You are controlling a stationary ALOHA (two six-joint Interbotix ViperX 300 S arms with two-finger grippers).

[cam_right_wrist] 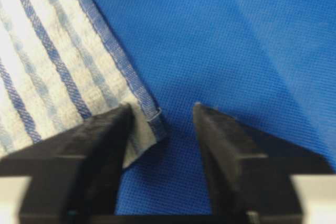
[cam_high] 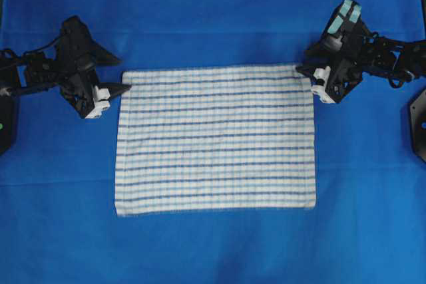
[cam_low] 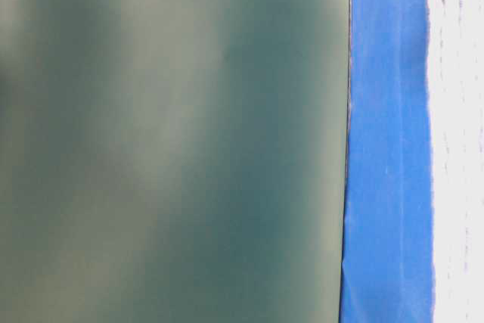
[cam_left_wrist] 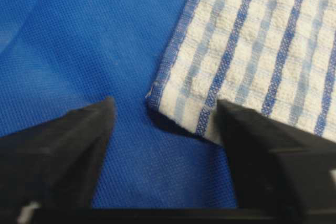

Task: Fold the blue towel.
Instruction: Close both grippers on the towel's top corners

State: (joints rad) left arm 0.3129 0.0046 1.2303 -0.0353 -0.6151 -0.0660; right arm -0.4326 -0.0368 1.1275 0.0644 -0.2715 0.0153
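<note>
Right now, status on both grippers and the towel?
Left gripper open, straddling towel top-left corner. Right gripper open, straddling top-right corner. Towel flat, unfolded, not gripped. Nothing in the way.

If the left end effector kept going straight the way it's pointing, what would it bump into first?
Most likely the blue towel: its corner sits between the open fingers of the left end effector, one finger already over the cloth. Whether it's touching is unclear.
</note>
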